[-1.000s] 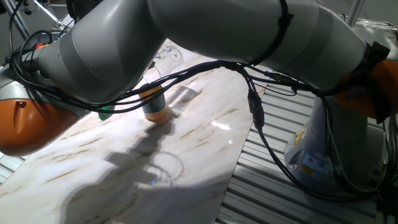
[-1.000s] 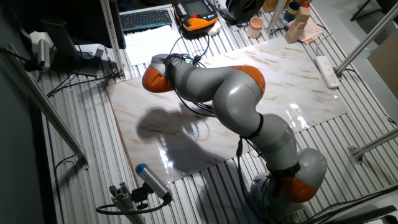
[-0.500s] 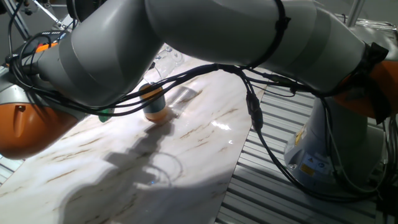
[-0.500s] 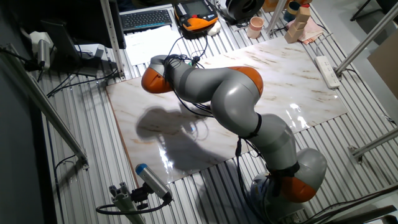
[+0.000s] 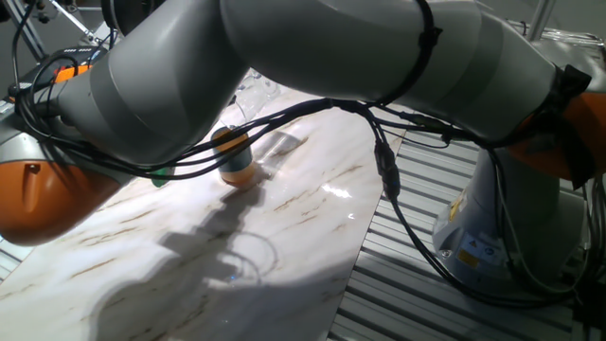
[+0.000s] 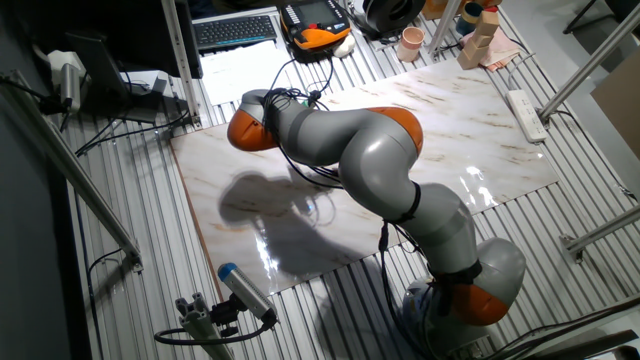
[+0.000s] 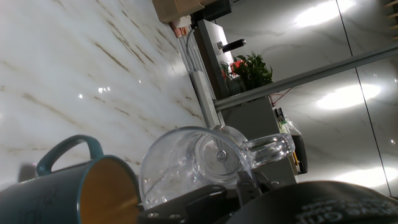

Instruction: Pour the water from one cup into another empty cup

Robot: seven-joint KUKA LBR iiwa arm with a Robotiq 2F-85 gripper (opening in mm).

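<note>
Now I hold glass cup (image 7: pixel 186 165), gripper (image 7: pixel 214 193) clamped, tipped beside teal cup (image 7: pixel 74 190) lower left; misaligned lip risks spill.

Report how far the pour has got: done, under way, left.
Done: the gripper has the glass cup off the marble table.
Under way: in the hand view the glass is tipped on its side, its mouth next to the teal cup and its orange inside. No stream of water can be made out.
Left: finish the pour, right the glass and set it down.
</note>
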